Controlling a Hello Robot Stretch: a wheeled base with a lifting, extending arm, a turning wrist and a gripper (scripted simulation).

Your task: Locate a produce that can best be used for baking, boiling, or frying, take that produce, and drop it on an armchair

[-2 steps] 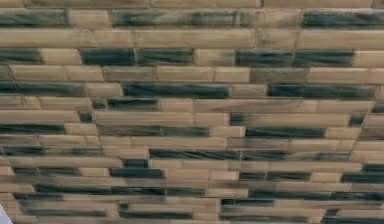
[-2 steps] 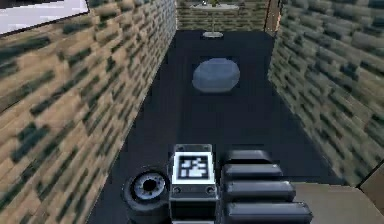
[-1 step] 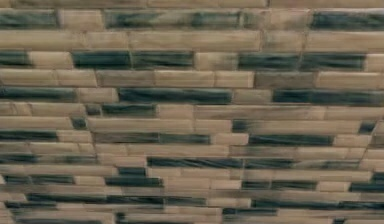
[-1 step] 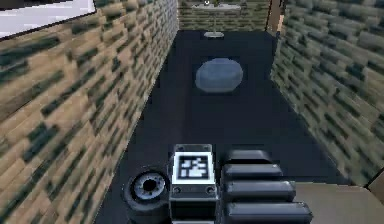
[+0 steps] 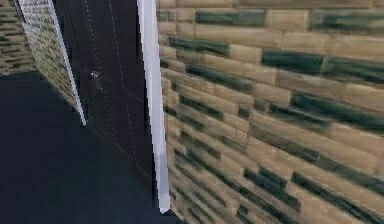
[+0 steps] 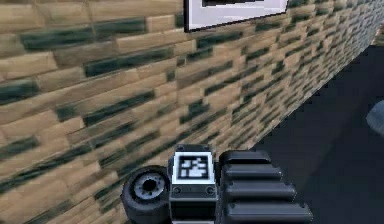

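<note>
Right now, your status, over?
Tool low by brick wall; cannot tell if it holds anything. Ahead, brick wall close, dark door at forward view's left.

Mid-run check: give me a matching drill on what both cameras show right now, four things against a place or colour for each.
Things:
1. door
2. door frame
3. framed picture
4. arm

Places and colours:
A. top edge of the arm side view, on the brick wall
B. bottom edge of the arm side view
C. dark, in the forward view's left half
D. white upright strip near the forward view's middle

Pairs: 1-C, 2-D, 3-A, 4-B.
</note>
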